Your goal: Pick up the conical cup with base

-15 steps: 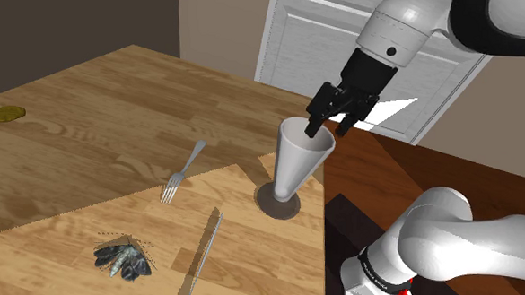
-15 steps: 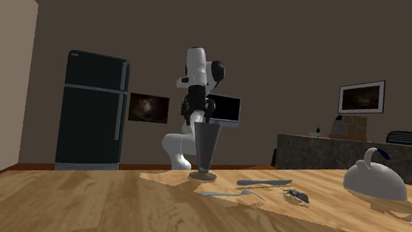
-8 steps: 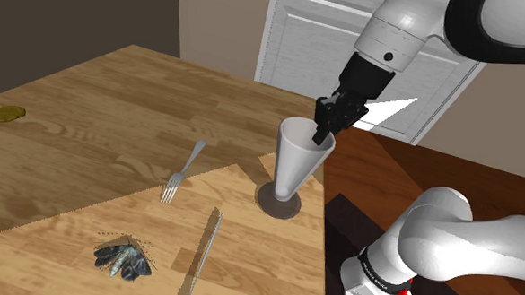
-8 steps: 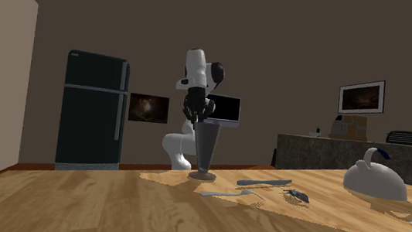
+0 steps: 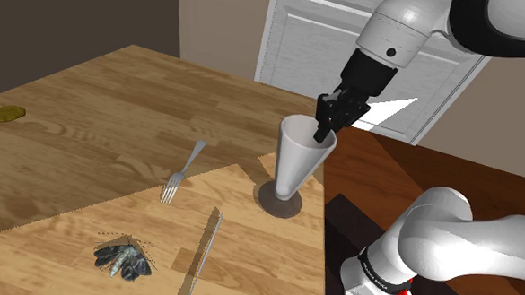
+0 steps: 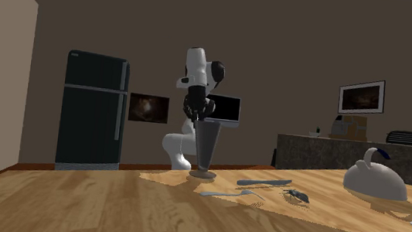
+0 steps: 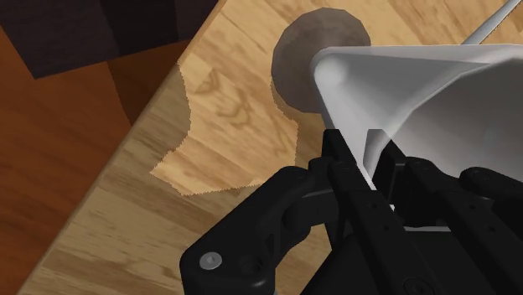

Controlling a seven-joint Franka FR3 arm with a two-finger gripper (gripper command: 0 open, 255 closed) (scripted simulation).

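A white conical cup (image 5: pixel 296 161) on a round grey base (image 5: pixel 278 202) stands near the wooden table's edge closest to the stand. My black gripper (image 5: pixel 325 132) comes down from above and is shut on the cup's rim on the side towards the door. In the wrist view the fingers (image 7: pixel 344 168) clasp the thin white wall of the cup (image 7: pixel 402 84), one inside and one outside, with the grey base (image 7: pixel 323 50) beyond. In the second exterior view the cup (image 6: pixel 206 150) stands upright under the gripper (image 6: pixel 199 119).
A fork (image 5: pixel 183 171), a knife (image 5: pixel 203 252) and a dark crumpled object (image 5: pixel 122 258) lie on the table (image 5: pixel 91 118); a yellowish lump (image 5: pixel 8 113) sits far off. A white door (image 5: pixel 318 45) is behind. A white domed vessel (image 6: pixel 377 181) sits towards the second exterior view's right.
A second ago the fingers stood open astride the cup's rim; they have closed on it. The cup has barely moved since.
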